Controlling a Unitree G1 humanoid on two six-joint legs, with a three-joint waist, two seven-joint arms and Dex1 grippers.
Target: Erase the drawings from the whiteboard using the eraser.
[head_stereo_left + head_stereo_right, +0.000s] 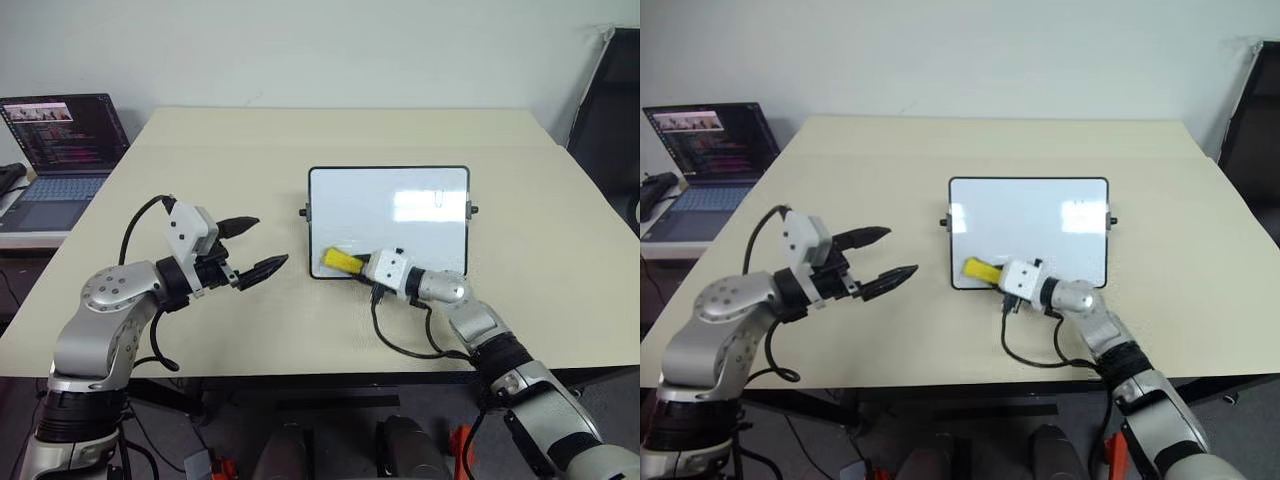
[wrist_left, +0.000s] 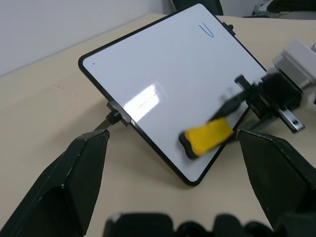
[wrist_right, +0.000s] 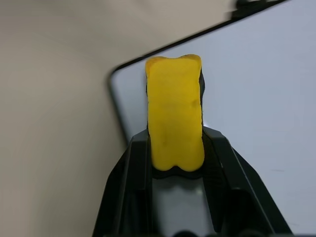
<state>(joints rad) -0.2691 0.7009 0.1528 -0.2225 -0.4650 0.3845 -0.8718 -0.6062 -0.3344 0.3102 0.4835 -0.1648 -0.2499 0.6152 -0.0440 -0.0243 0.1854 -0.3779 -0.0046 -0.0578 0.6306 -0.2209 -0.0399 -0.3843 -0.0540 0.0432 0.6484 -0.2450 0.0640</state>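
Observation:
The whiteboard [image 1: 388, 215] lies on the middle of the beige table, right of centre. One thin blue stroke of the drawings [image 2: 206, 29] shows near its far right corner. My right gripper [image 1: 352, 264] is shut on the yellow eraser [image 1: 340, 261], which rests over the board's near left corner. In the right wrist view the eraser [image 3: 175, 113] sits lengthwise between the two black fingers [image 3: 133, 168], with the board's corner [image 3: 256, 98] beneath it. My left gripper [image 1: 268, 243] hovers open and holds nothing, left of the board and apart from it.
An open laptop [image 1: 65, 140] stands on a lower side table at the far left. A black chair [image 1: 610, 110] is at the right behind the table. A black cable [image 1: 400, 345] loops from my right wrist onto the table near its front edge.

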